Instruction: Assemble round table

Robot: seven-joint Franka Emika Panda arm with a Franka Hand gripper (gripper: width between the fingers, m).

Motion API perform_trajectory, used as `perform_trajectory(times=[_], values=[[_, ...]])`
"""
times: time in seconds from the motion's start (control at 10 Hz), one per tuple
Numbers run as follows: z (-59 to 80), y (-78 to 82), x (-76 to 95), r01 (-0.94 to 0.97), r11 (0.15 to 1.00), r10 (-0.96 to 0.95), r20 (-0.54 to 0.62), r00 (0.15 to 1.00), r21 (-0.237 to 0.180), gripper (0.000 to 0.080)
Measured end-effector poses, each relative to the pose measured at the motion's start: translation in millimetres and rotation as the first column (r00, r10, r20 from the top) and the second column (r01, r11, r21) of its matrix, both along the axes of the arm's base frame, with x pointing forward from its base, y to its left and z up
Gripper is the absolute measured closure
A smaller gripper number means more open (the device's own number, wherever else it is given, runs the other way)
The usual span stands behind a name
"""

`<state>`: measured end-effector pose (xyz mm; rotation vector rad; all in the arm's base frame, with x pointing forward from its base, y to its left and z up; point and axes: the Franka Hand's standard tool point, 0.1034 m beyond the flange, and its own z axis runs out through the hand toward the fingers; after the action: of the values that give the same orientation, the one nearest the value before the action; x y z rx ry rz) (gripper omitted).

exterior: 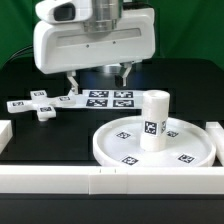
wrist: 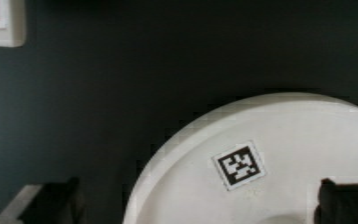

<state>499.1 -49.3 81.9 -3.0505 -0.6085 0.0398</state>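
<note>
Black desk (exterior: 40,140), green backdrop behind, white blocks (exterior: 60,180) along the near edge. My jaws hang spread wide and hold nothing, fingertips (exterior: 70,82) well above the marker board (exterior: 110,98). At the exterior view's right, the disc (exterior: 110,142) lies flat near the front, and the leg (exterior: 153,120) stands upright on its middle. The cross (exterior: 42,105) lies flat at the exterior view's left, beside the marker board and well apart from the disc. My wrist view shows the disc (wrist: 318,130) and one tag (wrist: 242,165) on it.
</note>
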Motion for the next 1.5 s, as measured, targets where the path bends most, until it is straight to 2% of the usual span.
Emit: perform_trajectory(times=[0.2,0.3,0.4,0.5,0.8,0.9,1.1,1.2,1.5], values=[[-0.9,-1.7,-0.6,-0.014,1.0,0.014,-0.001,1.0,0.0,0.015],[-1.8,-17.3,-2.9,-0.231,0.973,0.231,0.002,0.973,0.003,0.015],[-1.7,-29.4,-5.7,-0.286,0.958,0.286,-0.007,0.958,0.009,0.015],[-1.1,-34.9,-5.6,-0.331,0.944,0.331,-0.003,0.944,0.011,0.015],[-2.0,-31.5,-5.7,-0.318,0.948,0.319,-0.005,0.948,0.012,0.015],[-1.9,-34.8,-6.1,-0.363,0.932,0.363,-0.002,0.932,0.01,0.015],[-3.1,-55.6,-12.8,-0.542,0.841,0.542,0.0,0.841,-0.004,0.015],[-2.5,-58.0,-12.4,-0.568,0.823,0.568,0.001,0.823,-0.008,0.015],[-2.2,-57.7,-11.8,-0.545,0.838,0.545,0.002,0.838,-0.009,0.015]])
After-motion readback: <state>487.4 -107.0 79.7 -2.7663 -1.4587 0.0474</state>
